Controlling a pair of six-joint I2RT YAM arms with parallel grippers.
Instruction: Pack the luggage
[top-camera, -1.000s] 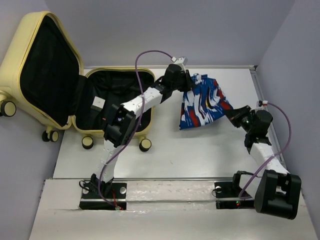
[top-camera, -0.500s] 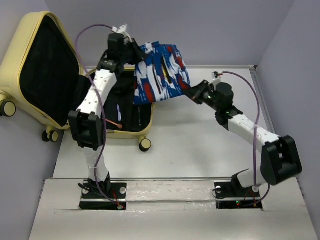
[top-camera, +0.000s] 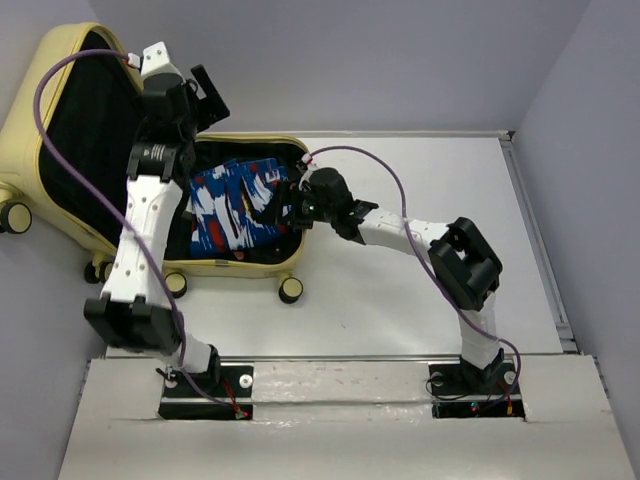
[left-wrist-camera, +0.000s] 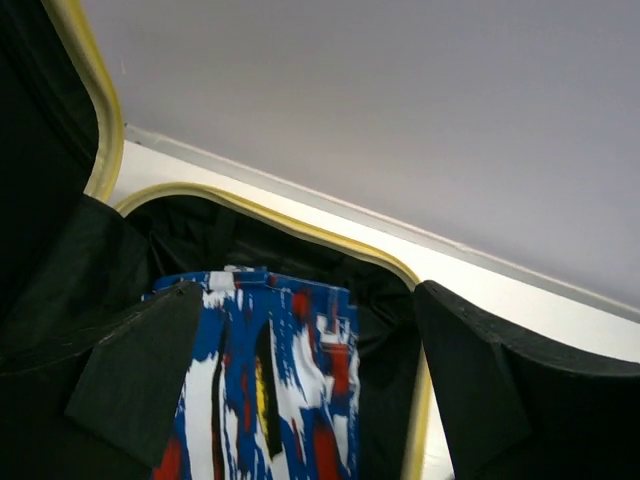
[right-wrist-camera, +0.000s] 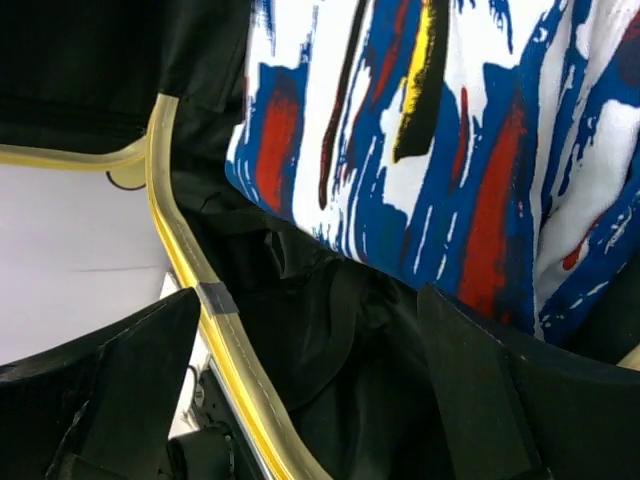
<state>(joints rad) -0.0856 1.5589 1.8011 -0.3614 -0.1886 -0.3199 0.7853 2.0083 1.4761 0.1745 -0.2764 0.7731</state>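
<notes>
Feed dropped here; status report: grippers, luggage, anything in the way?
Left gripper open, right gripper open, both empty. Cloth lying inside open luggage. No obstruction seen.

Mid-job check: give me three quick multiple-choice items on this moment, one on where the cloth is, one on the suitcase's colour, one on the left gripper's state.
1. Where does the patterned cloth lie?
A. on the table beside the suitcase
B. inside the lower half of the suitcase
C. draped over the raised lid

2. What colour is the suitcase shell?
A. pale yellow
B. red
C. grey

3. The left gripper is:
A. shut on the cloth
B. shut, empty
C. open, empty

Answers: B, the cloth rests within the lower half's rim; A, shell and rim show pale yellow; C, its jaws stand apart with nothing between them.
</notes>
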